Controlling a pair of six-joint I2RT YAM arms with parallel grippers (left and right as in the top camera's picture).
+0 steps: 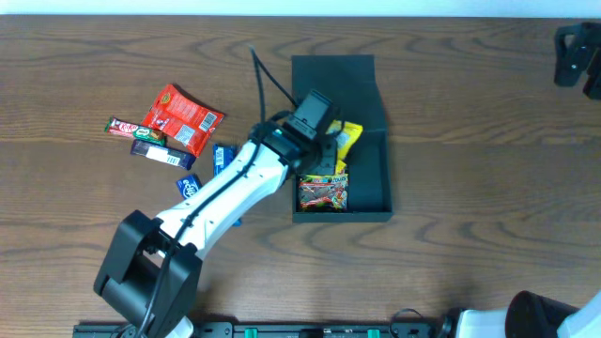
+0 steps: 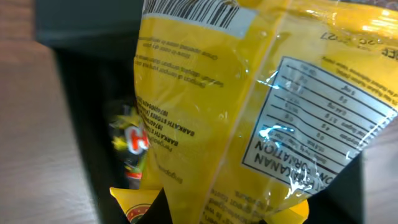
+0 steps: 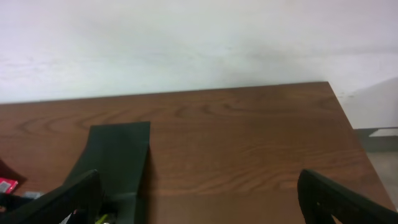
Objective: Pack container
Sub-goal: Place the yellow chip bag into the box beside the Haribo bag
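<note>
The bench [image 1: 470,113] is brown wood-grain, smooth with a faint sheen. The container [image 1: 374,174] looks matt and dark, without shine. Over the container, the yellow packet [image 2: 249,112] is glossy, crinkled plastic film catching white glare. Left of the container, the red packet [image 1: 180,117] is shiny wrapper and the left arm shell [image 1: 235,183] smooth white plastic
</note>
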